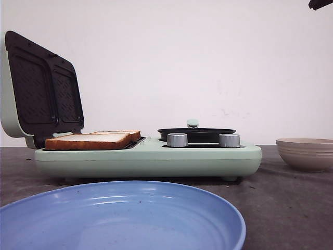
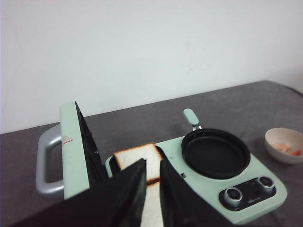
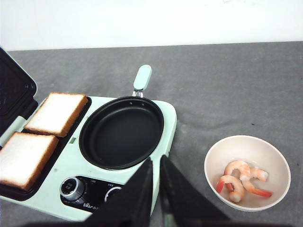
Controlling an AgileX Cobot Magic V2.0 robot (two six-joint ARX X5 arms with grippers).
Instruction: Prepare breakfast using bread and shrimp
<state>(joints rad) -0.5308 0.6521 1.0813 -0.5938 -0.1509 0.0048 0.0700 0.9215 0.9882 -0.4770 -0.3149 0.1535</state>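
Two slices of bread lie side by side on the open sandwich plate of the mint-green breakfast maker (image 1: 151,156): one nearer (image 1: 88,140), one farther (image 1: 117,133). They also show in the right wrist view (image 3: 57,112) (image 3: 21,158) and in the left wrist view (image 2: 137,156). Shrimp (image 3: 241,177) lie in a beige bowl (image 3: 222,151) on the table to the maker's right. My left gripper (image 2: 152,163) hangs above the bread, jaws close together and empty. My right gripper (image 3: 156,161) hangs above the maker's front right corner, between pan and bowl, shut and empty.
The maker's lid (image 1: 41,88) stands open at the left. An empty black pan (image 3: 120,132) sits on its right half, with two knobs (image 1: 177,140) in front. A blue plate (image 1: 119,219) lies at the near edge. A dark arm part (image 1: 320,3) shows at the top right.
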